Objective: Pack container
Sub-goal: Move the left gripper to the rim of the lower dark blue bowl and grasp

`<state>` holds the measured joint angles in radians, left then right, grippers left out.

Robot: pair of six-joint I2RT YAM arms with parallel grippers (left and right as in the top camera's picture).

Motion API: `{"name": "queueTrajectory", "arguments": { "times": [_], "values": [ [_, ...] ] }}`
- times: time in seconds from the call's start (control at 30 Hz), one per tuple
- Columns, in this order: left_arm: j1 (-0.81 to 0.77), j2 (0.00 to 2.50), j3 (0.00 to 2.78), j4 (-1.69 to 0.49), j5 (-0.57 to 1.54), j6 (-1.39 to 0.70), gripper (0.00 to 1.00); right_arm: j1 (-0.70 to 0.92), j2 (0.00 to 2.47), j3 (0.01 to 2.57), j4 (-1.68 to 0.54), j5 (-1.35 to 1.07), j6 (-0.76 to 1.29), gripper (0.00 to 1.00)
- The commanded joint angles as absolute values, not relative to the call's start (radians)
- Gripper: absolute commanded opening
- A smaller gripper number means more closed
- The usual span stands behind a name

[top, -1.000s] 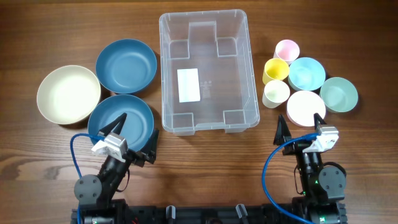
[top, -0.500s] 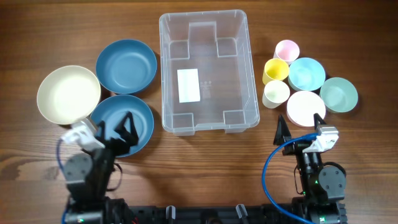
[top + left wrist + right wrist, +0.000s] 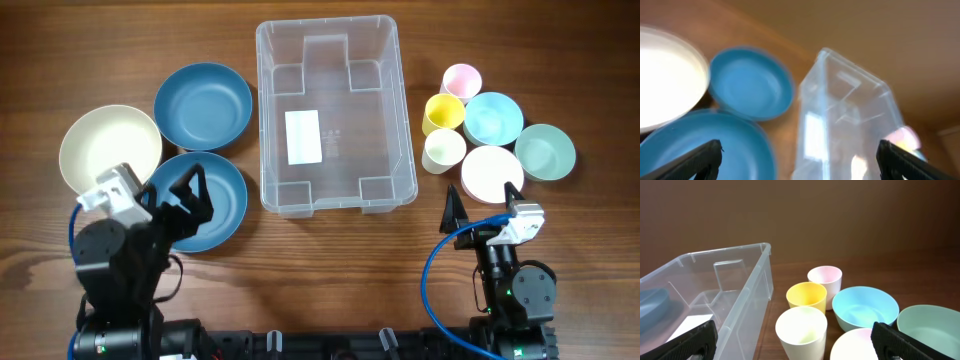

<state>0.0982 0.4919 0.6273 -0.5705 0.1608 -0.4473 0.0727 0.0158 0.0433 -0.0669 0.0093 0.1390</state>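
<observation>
Left end effector (image 3: 192, 195) spread over near blue bowl (image 3: 230, 195); container (image 3: 340, 100) beside.

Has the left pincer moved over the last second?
Yes. The left pincer has swung left, away from the clear plastic rectangular container and toward the round cream bowl.

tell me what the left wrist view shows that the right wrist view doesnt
Only the left wrist view: the cream bowl and, plainly, the far blue bowl and near blue bowl. Only the right wrist view: the green bowl and white bowl. Both: the container, and the pink cup, yellow cup and light blue bowl, sharp in the right view, blurs in the left.
</observation>
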Motion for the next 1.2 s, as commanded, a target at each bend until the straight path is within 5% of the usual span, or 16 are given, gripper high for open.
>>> {"name": "queueTrajectory", "arguments": {
  "times": [0.0,0.43,0.8,1.17],
  "values": [
    [0.104,0.495,0.632,-0.697,-0.141,-0.540,1.00,0.068,0.014,0.037,-0.062,0.026,0.159,1.00],
    [0.115,0.618,0.605,-0.789,-0.246,-0.593,1.00,0.068,0.014,0.037,-0.062,0.026,0.159,1.00],
    [0.336,0.879,0.605,-0.771,-0.269,-0.660,1.00,0.068,0.014,0.037,-0.062,0.026,0.159,1.00],
    [0.394,1.192,0.605,-0.629,0.036,-0.585,0.95,0.068,0.014,0.037,-0.062,0.026,0.159,1.00]
  ]
}}
